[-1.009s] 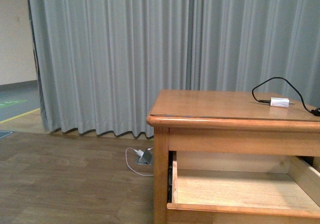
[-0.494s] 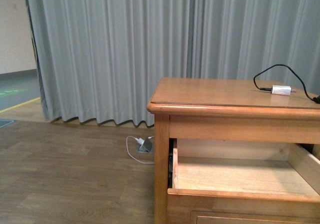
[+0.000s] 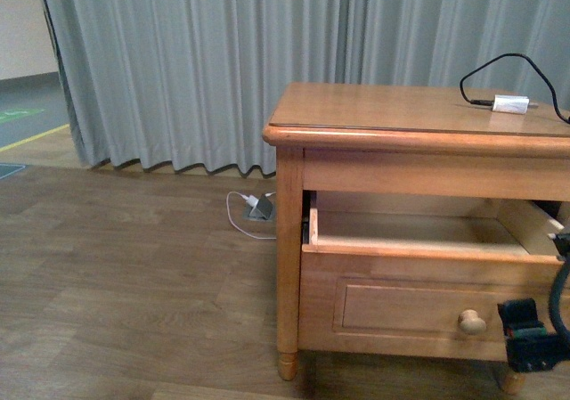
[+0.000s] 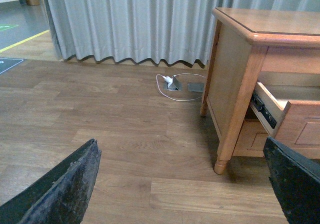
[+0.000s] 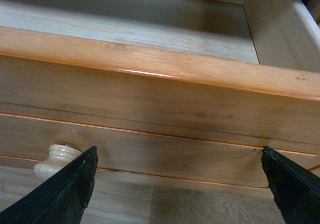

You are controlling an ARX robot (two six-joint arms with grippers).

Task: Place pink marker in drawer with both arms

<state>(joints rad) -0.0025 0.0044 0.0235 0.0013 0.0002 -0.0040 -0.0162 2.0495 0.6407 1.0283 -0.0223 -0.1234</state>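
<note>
Drawer (image 3: 419, 250) is seen pulled out beneath the tabletop's front edge, its floor partly hidden by its rim; the pink marker cannot be made out. Left gripper (image 4: 180, 146) and right gripper (image 5: 177, 151) are spread wide with nothing held, and only their fingertips are shown.

We appear to be in a mock home corner set up inside a larger hall. A honey wooden bedside cabinet (image 3: 289, 240) with an open drawer (image 3: 401, 271) stands on wood-look planks (image 3: 116, 266). Floor-length grey curtains (image 3: 196, 61) form the backdrop, a floor socket (image 3: 258, 207) holds a white plug, and beyond the curtains lies grey flooring with a painted yellow line (image 3: 31, 137).
</note>
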